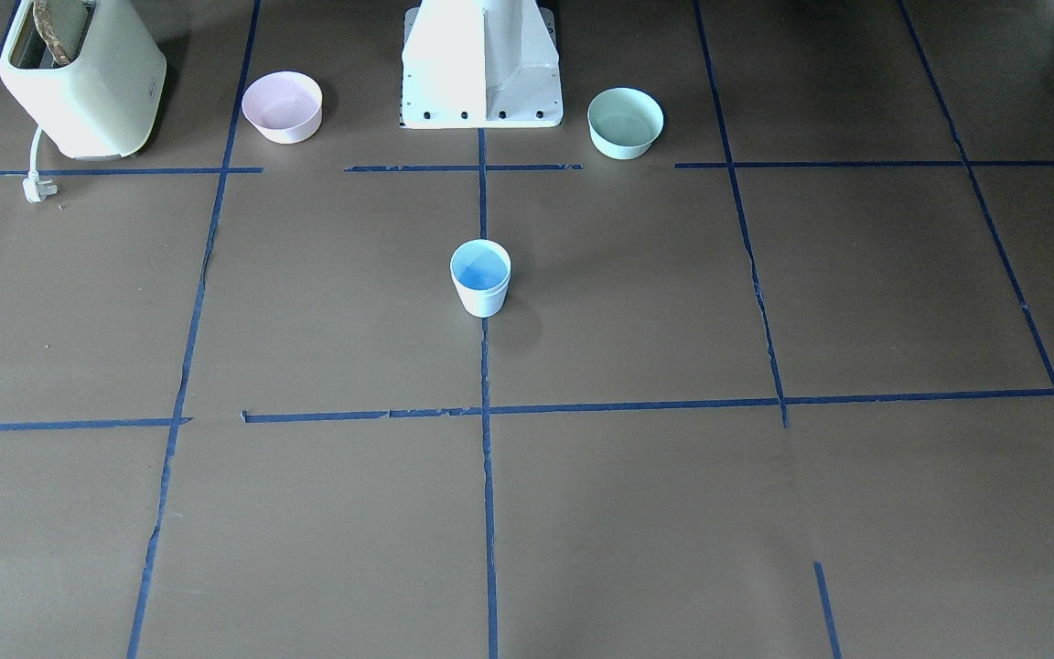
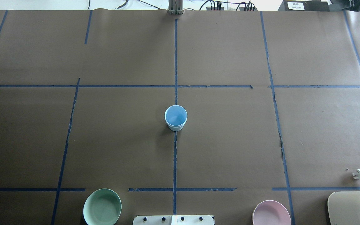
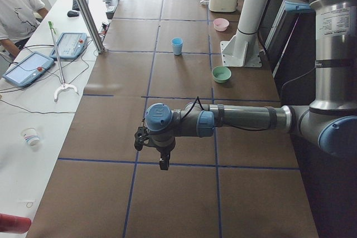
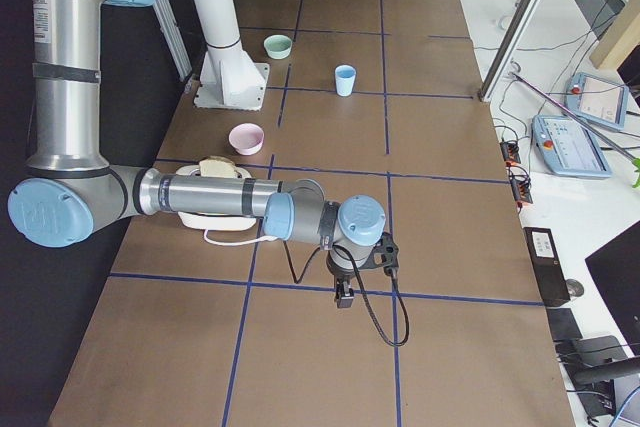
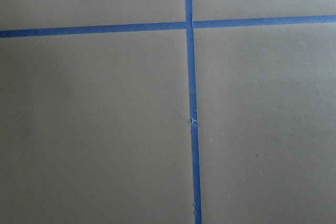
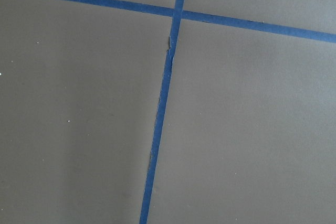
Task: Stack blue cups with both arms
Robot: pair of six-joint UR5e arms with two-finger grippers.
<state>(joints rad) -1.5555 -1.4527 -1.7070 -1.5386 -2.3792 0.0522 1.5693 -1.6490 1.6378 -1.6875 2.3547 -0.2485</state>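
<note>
One pale blue cup [image 1: 480, 277] stands upright on the table's centre tape line, and also shows in the overhead view [image 2: 175, 117] and both side views [image 3: 177, 45] [image 4: 345, 79]. I see a single cup shape; I cannot tell whether a second cup is nested in it. The left gripper [image 3: 162, 163] hangs over the table end far from the cup. The right gripper [image 4: 343, 297] hangs over the opposite table end, also far from the cup. Both show only in side views, so I cannot tell whether they are open or shut. The wrist views show only brown table and blue tape.
A pink bowl [image 1: 282, 107] and a mint green bowl [image 1: 625, 123] flank the white pedestal base [image 1: 481, 64]. A cream toaster [image 1: 83, 78] with a loose plug [image 1: 37, 188] stands beyond the pink bowl. A person [image 3: 17, 9] sits at the side desk.
</note>
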